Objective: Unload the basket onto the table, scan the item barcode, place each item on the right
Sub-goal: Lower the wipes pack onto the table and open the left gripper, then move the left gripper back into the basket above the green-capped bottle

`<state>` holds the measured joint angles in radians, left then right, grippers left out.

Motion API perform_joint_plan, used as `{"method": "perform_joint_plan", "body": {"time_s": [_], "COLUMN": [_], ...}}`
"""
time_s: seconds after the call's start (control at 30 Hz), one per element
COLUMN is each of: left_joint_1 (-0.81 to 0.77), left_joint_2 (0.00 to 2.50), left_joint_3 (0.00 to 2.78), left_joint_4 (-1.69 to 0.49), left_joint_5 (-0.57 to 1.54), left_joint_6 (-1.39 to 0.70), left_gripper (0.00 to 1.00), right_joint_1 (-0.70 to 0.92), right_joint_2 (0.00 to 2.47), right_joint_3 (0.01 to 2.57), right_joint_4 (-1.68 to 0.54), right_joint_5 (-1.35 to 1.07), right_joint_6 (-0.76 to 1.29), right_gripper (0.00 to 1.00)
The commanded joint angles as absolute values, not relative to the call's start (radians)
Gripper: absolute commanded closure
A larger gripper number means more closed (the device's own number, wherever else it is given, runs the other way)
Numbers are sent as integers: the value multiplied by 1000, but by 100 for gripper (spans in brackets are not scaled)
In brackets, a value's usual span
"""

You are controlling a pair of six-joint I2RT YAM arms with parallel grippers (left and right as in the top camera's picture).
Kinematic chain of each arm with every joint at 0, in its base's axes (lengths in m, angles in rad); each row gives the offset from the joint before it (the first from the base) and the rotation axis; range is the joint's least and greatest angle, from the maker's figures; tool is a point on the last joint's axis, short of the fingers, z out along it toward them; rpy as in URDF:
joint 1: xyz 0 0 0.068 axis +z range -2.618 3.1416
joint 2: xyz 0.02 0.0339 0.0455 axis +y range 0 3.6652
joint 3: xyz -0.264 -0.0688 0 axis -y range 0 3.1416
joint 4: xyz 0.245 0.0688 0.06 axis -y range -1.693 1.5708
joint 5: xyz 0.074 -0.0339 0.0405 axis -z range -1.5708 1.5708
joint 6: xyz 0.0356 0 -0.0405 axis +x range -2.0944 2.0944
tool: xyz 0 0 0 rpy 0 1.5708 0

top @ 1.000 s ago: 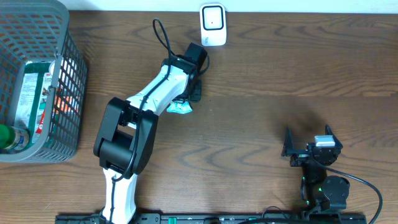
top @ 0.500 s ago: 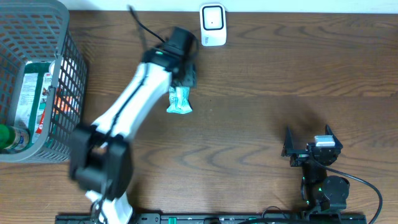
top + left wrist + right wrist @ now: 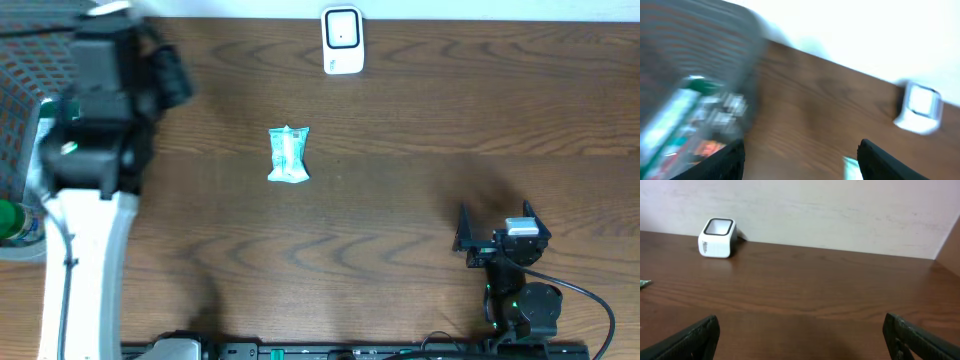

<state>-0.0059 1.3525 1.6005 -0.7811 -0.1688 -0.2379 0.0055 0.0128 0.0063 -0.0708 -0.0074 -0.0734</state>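
Note:
The item, a small teal packet [image 3: 289,155], lies flat on the wood table a little in front of the white barcode scanner [image 3: 342,40] at the back edge. Nothing is touching it. My left gripper [image 3: 168,76] is blurred, far to the left beside the grey basket [image 3: 22,248]. In the left wrist view its jaws [image 3: 800,165] stand open with only table between them; the scanner [image 3: 920,107] and a corner of the packet [image 3: 852,169] show to the right. My right gripper [image 3: 497,240] rests open at the front right, empty [image 3: 802,340], facing the scanner [image 3: 717,237].
The wire basket [image 3: 690,55] at the left holds a green-and-white box [image 3: 685,112] and a green bottle [image 3: 8,222]. My left arm's white link [image 3: 80,260] runs up the left side. A pale wall stands behind the table's back edge.
My left arm has swung from over the packet, near the scanner, far to the left by the basket. The packet stays on the table. The right arm has not moved.

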Motion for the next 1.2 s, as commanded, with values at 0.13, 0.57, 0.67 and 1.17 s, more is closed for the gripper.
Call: {"method": "perform_joint_plan", "body": {"time_s": [0.13,0.57,0.67,1.17], "left_joint_1": [194,419,441,663], "left_joint_2": [1341,1452,1480,1650], "left_joint_3": [1614,1614,1614,1608], "left_joint_4": [-813,-673,-638,-862], "left_joint_5": [-222,-218,-224,-229], "left_joint_6": [-210,-174,-165,-294], "left_gripper": [28,28,28,27], "right_joint_1": [8,8,8,8], "right_joint_2": [14,14,14,14], "right_joint_3": [5,5,6,6], "right_joint_4": [-75,-75,-75,-75], "right_joint_5": [-12,-12,-12,-12], "right_joint_6": [-83,-83,-83,-83], "right_gripper": [1,1,1,1]}}
